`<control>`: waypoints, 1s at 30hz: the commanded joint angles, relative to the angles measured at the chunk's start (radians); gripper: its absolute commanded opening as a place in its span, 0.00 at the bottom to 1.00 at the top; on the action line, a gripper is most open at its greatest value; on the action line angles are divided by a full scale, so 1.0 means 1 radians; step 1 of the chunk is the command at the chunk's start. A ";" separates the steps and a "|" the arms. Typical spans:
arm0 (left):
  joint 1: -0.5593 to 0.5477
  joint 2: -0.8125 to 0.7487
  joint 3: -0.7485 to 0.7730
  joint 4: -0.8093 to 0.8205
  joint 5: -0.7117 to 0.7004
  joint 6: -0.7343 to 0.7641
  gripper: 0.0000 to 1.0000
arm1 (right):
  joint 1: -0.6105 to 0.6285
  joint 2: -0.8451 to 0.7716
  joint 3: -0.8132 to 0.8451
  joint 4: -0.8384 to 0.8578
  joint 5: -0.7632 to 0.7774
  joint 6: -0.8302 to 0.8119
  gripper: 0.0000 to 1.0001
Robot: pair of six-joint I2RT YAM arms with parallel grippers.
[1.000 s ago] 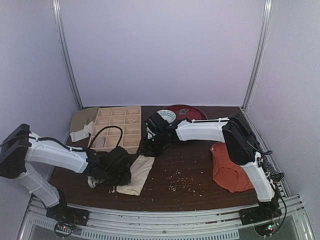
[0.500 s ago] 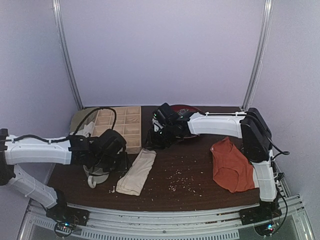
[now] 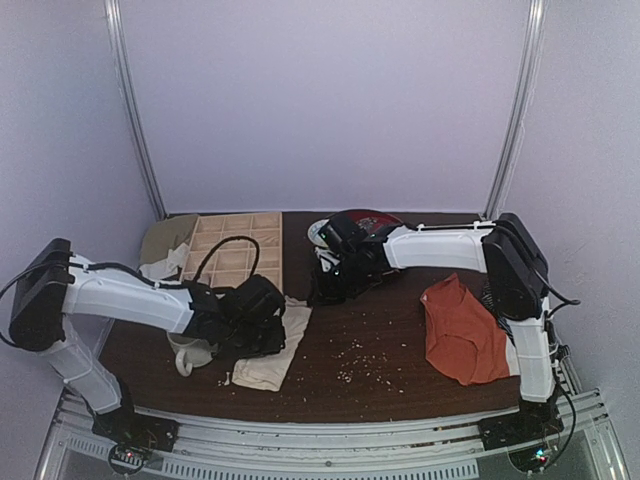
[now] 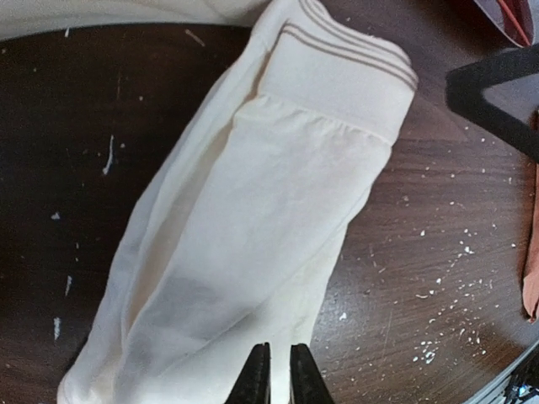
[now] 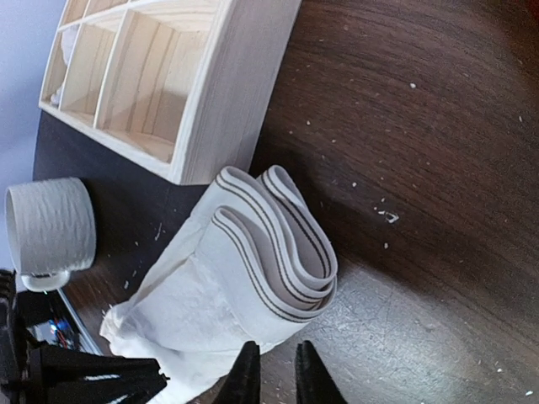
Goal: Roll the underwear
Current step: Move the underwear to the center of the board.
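Underwear lying folded lengthwise on the table, its near end running out of frame, my left gripper hovering over it, fingers nearly together, contact unclear, my right gripper likewise clenched, gripping nothing.

No writing can be read on the underwear or elsewhere.

Top view dim, soft, purple cast, grainy. Wrist views brighter and sharp. Light from above: pale sheen on table, soft shadow just beside folded underwear.
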 commanded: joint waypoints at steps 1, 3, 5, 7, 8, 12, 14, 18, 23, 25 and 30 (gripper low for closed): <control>-0.009 0.041 -0.030 0.058 0.015 -0.082 0.13 | 0.001 -0.003 0.047 -0.052 -0.002 -0.094 0.21; -0.009 0.059 -0.031 0.054 0.016 -0.083 0.13 | 0.000 0.010 0.072 -0.064 -0.002 -0.128 0.37; -0.009 0.071 -0.030 0.063 0.018 -0.082 0.14 | 0.001 0.031 0.095 -0.071 0.006 -0.153 0.41; -0.009 0.075 -0.031 0.067 0.021 -0.079 0.14 | 0.001 0.056 0.120 -0.073 -0.011 -0.185 0.44; -0.009 0.075 -0.033 0.070 0.020 -0.077 0.15 | 0.000 0.067 0.128 -0.064 -0.016 -0.191 0.44; -0.009 0.064 -0.043 0.078 0.019 -0.071 0.16 | 0.001 0.130 0.173 -0.055 -0.050 -0.218 0.46; -0.009 0.058 -0.049 0.083 0.019 -0.071 0.16 | 0.000 0.158 0.194 -0.054 -0.059 -0.223 0.47; -0.009 0.051 -0.058 0.084 0.019 -0.069 0.16 | -0.003 0.197 0.218 -0.054 -0.087 -0.225 0.45; -0.009 0.043 -0.064 0.088 0.022 -0.056 0.16 | -0.003 0.188 0.172 -0.036 -0.095 -0.214 0.23; -0.009 0.041 -0.061 0.086 0.022 -0.045 0.17 | -0.003 0.171 0.132 -0.018 -0.098 -0.208 0.08; -0.003 0.034 -0.053 0.091 0.028 0.032 0.19 | -0.004 0.099 0.011 0.033 -0.089 -0.184 0.00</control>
